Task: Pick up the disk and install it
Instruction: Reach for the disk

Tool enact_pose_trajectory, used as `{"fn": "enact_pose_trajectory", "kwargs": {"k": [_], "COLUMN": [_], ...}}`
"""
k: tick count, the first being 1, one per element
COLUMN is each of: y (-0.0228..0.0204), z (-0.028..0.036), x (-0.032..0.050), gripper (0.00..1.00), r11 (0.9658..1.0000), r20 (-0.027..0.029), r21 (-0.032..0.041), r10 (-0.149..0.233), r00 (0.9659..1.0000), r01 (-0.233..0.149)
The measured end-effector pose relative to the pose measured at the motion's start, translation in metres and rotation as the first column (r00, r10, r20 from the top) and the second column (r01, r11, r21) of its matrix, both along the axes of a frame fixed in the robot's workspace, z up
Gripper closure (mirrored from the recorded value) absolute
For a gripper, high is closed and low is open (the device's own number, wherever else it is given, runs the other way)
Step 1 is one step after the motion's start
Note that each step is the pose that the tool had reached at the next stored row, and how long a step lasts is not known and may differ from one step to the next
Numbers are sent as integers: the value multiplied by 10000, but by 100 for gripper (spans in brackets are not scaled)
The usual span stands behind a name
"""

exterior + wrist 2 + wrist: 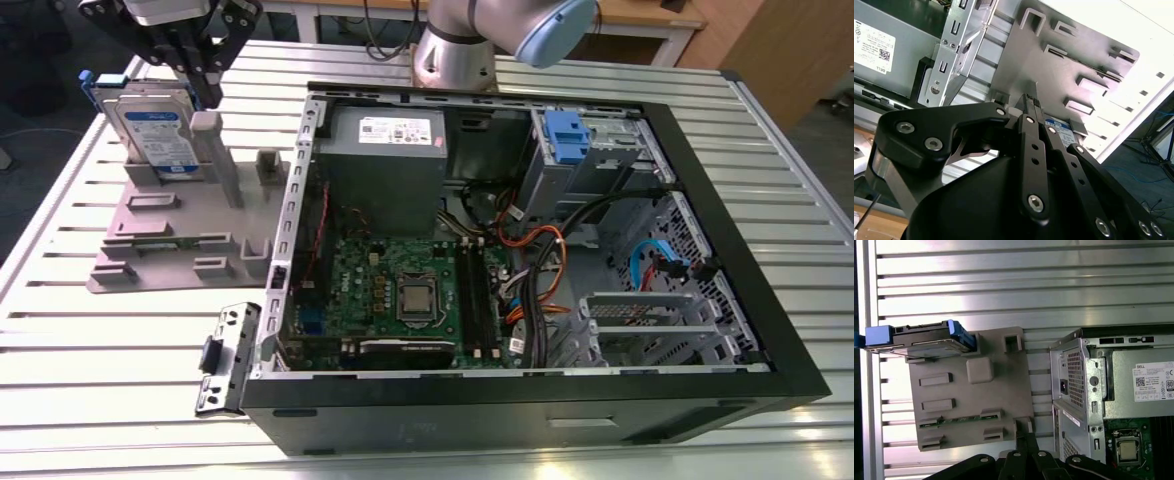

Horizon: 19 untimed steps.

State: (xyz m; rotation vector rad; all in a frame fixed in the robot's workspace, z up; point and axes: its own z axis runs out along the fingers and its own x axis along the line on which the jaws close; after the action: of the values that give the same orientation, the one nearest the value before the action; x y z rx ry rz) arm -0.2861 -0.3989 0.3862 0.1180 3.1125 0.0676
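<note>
The disk stands on edge in the grey plastic stand at the exterior view's left, its white-and-blue label facing forward and a blue bracket round its edges. My gripper hangs above the stand, just at the disk's upper corner on the exterior view's right, and does not hold it. Its black fingers look shut with nothing between them. In the first wrist view the disk sits at one end of the stand, with the gripper over the other end. The second wrist view shows the gripper and a patch of the disk.
An open computer case lies on the slatted metal table beside the stand. Inside are a grey power supply box, a motherboard, cables, and a drive bay with a blue bracket. A small grey metal bracket sticks out near the case's front corner.
</note>
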Motion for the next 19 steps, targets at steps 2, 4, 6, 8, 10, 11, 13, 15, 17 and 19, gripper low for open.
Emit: {"fn": "enact_pose_trajectory", "kwargs": {"k": [2,4,6,8,10,11,13,15,17,19], "y": [0,0,0,0,0,0,0,0,0,0], "z": [0,0,-1,-1,-2,-2,-2,-3,-2,-3], "x": [-5,-10,-14,-20,-25,-27,-32,-37,-42,-47], "gripper": [90,90,90,90,90,90,90,90,90,90], "r11": [10000,10000,10000,10000,10000,10000,10000,10000,10000,10000], "r20": [0,0,1,0,0,0,1,1,0,0], "r21": [0,0,1,0,0,0,0,1,0,0], "r10": [0,0,0,0,0,0,0,0,0,0], "r00": [10000,10000,10000,10000,10000,10000,10000,10000,10000,10000], "r01": [0,0,0,0,0,0,0,0,0,0]}}
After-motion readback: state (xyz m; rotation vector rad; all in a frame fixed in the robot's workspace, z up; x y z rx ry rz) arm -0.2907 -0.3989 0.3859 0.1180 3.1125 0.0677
